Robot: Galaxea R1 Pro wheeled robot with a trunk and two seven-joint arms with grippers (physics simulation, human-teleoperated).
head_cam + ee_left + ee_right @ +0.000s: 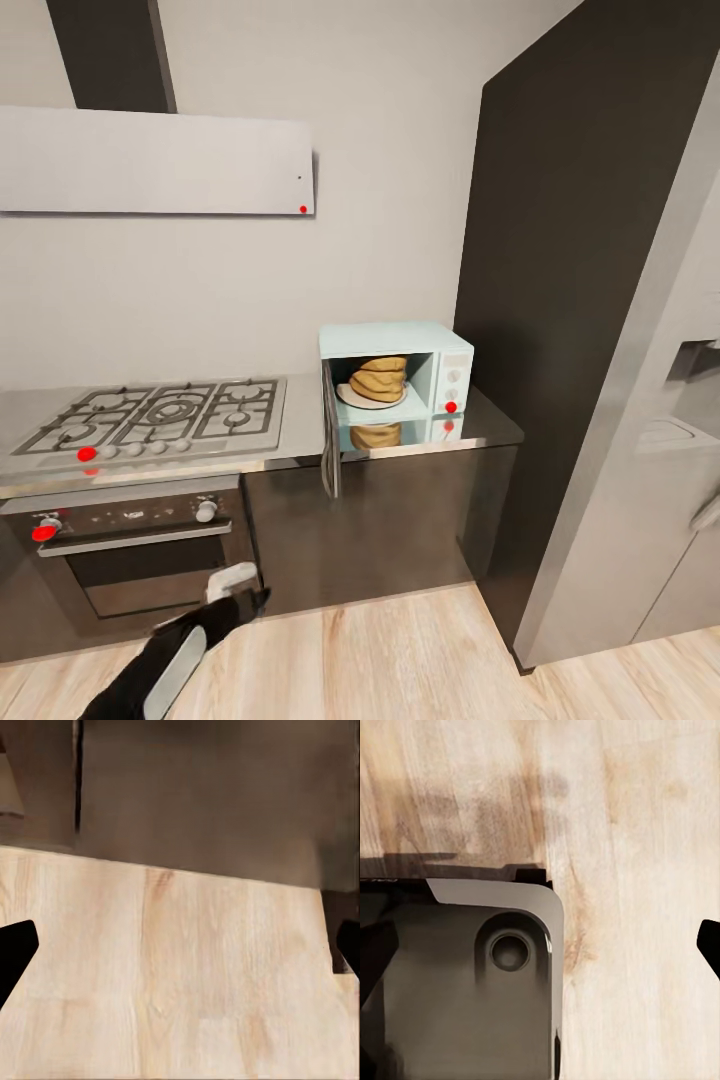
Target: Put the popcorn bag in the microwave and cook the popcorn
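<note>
The pale mint-blue microwave (395, 342) stands at the right end of the grey countertop (492, 422), its door (330, 432) swung open toward me. Inside it the tan-yellow popcorn bag (378, 379) rests on a white plate, and its reflection shows in the counter below. My left gripper (250, 598) hangs low in front of the dark cabinets, far below the microwave. In the left wrist view the left gripper (184, 949) is open over the wood floor, holding nothing. The right gripper (543, 949) is open too, pointing down at the floor.
A gas hob (160, 415) lies left of the microwave, above a built-in oven (130, 550) and under a white hood (150, 160). A tall dark cabinet (570, 250) and a grey fridge (640, 480) stand at the right. My own grey base (457, 982) sits beneath the right gripper.
</note>
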